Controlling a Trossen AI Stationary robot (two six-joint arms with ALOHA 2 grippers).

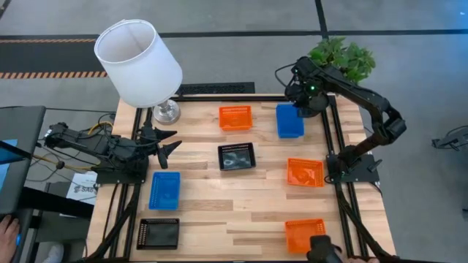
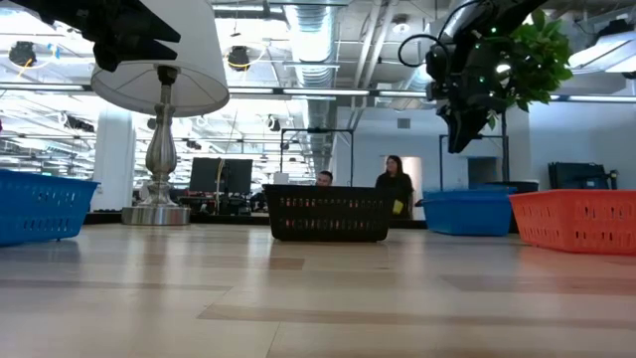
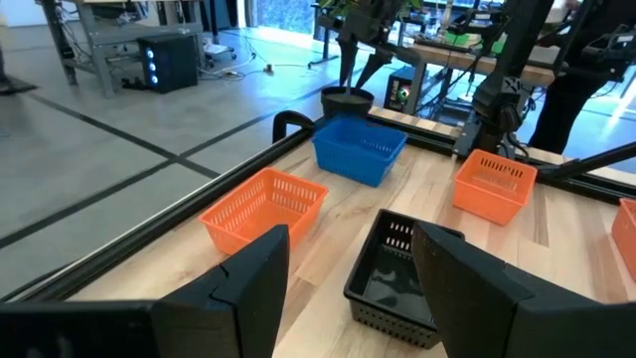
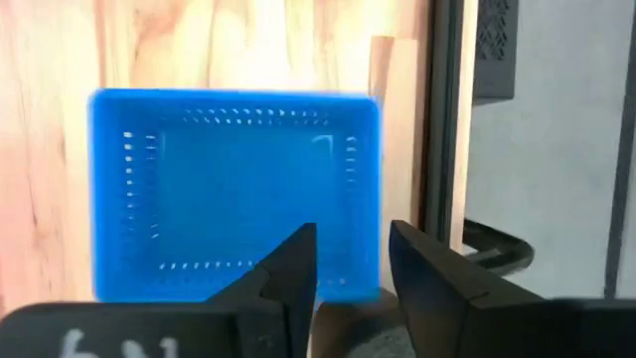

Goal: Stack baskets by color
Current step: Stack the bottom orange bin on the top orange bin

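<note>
Several baskets rest on their bottoms, apart from one another, on the wooden table. Blue ones lie at the far right [image 1: 289, 120] and the near left [image 1: 164, 190]. Orange ones lie at the far middle [image 1: 235, 117], the right [image 1: 305, 172] and the near right [image 1: 304, 235]. Black ones sit in the middle [image 1: 236, 156] and at the near left [image 1: 158, 232]. My right gripper [image 4: 353, 267] hangs open, pointing steeply down, above the far-right blue basket [image 4: 234, 189] and clear of it [image 2: 459, 134]. My left gripper [image 1: 167, 142] waits open over the table's left side.
A lamp with a white shade [image 1: 139, 62] stands on its metal foot [image 1: 166, 112] at the far left corner. A potted plant [image 1: 342, 57] is behind the far right corner. Black frame rails [image 1: 333, 139] run along the table's sides. People [image 2: 396, 184] stand in the room beyond.
</note>
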